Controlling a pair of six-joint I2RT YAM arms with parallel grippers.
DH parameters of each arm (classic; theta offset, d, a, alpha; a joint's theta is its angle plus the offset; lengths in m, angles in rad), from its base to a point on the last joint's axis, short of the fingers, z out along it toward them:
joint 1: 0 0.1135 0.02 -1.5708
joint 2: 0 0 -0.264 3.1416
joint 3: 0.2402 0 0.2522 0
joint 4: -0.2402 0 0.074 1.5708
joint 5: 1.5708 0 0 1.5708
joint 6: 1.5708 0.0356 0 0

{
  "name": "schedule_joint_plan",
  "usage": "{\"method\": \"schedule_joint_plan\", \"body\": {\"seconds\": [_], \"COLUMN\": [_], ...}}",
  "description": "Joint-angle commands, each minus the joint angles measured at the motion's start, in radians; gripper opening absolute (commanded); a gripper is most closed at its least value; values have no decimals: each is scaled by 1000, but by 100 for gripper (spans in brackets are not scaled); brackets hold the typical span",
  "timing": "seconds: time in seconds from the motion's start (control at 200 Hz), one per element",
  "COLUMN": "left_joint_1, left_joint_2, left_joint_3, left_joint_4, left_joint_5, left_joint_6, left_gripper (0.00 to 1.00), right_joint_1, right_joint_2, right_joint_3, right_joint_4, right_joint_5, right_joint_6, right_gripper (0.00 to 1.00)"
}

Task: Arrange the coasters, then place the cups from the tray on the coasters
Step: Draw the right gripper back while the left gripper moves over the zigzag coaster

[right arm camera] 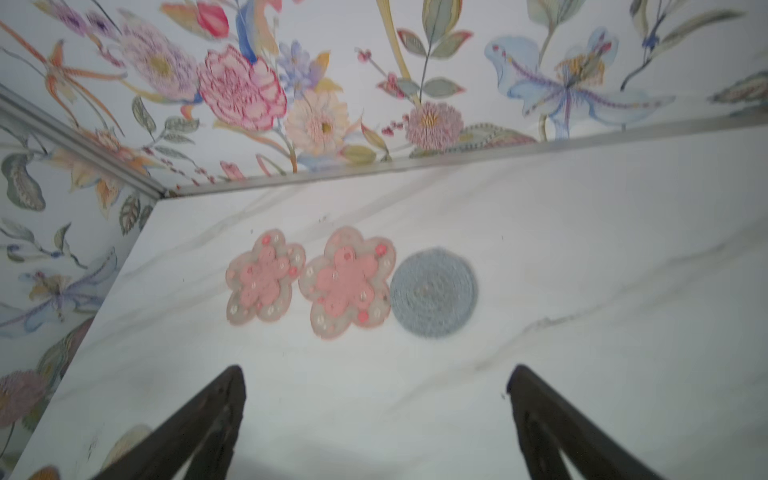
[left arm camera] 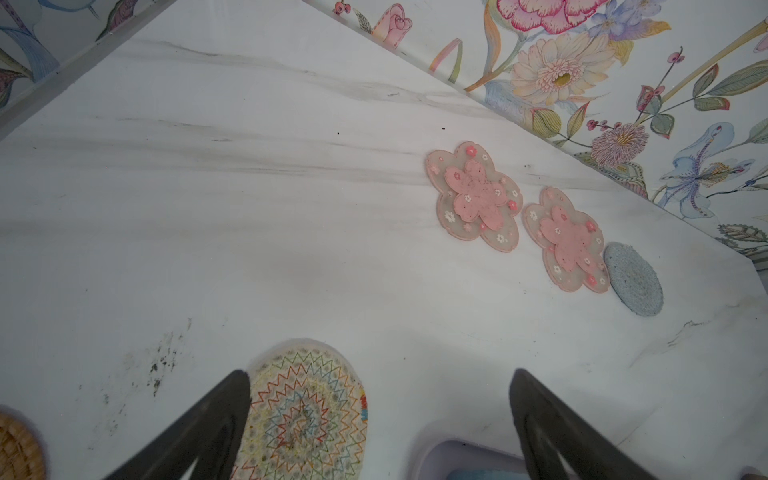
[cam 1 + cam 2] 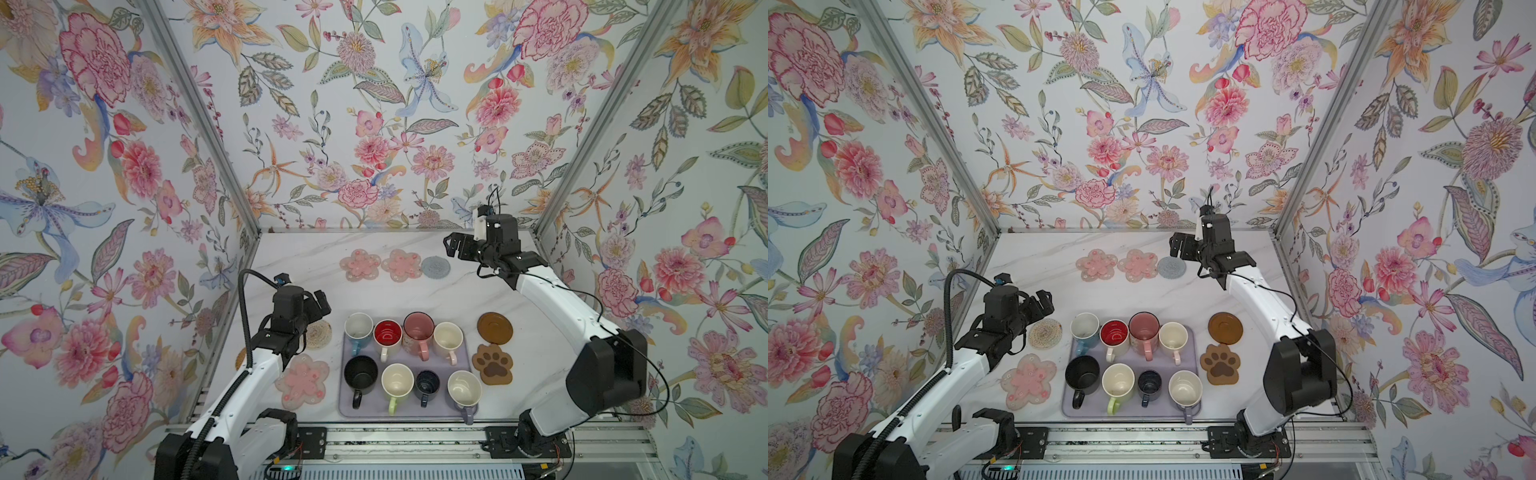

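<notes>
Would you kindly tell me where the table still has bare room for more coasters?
Bare: the wide band between the back row of coasters and the tray; also the far-left corner past that row's left-end flower coaster. Crowded: beside the tray, where the brown disc and paw coaster sit.

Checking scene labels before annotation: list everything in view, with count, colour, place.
table: 1, white marble.
tray: 1, lavender, near centre of table.
cups: 8, mixed colours, all on tray, two rows of four.
flower coasters: 3, pink translucent; two in far row, one left of tray.
grey-blue woven coaster: 1, far row, right end.
beige woven coaster: 1, zigzag-stitched, by tray's far-left corner.
tan woven coaster: 1, left table edge, mostly hidden.
brown disc coaster: 1, right of tray.
paw-print coaster: 1, brown, right of tray, nearer.
left gripper: open, empty, above beige woven coaster.
right gripper: open, empty, near grey-blue woven coaster.
</notes>
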Motion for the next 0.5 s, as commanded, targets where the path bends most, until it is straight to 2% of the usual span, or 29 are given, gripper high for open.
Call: {"method": "schedule_joint_plan", "body": {"seconds": [0.0,0.11,0.37,0.49], "left_joint_1": [11,11,10,11], "left_joint_2": [5,5,18,15], "left_joint_3": [25,18,18,2], "left_joint_4": [-35,-41,-78,-99], "left_joint_5": [25,31,47,44], "left_joint_6": [-20,-31,-49,-83], "left_gripper": [99,99,99,99], "right_joint_1": [9,7,-19,-48], "right_joint_2": [-85,-172,-265,-291], "right_joint_3": [-196,-303,-367,-387], "right_joint_4": [51,64,40,36], "right_joint_5": [67,87,120,96], "right_joint_6": [9,18,37,48], "right_gripper": [99,99,99,99]}}
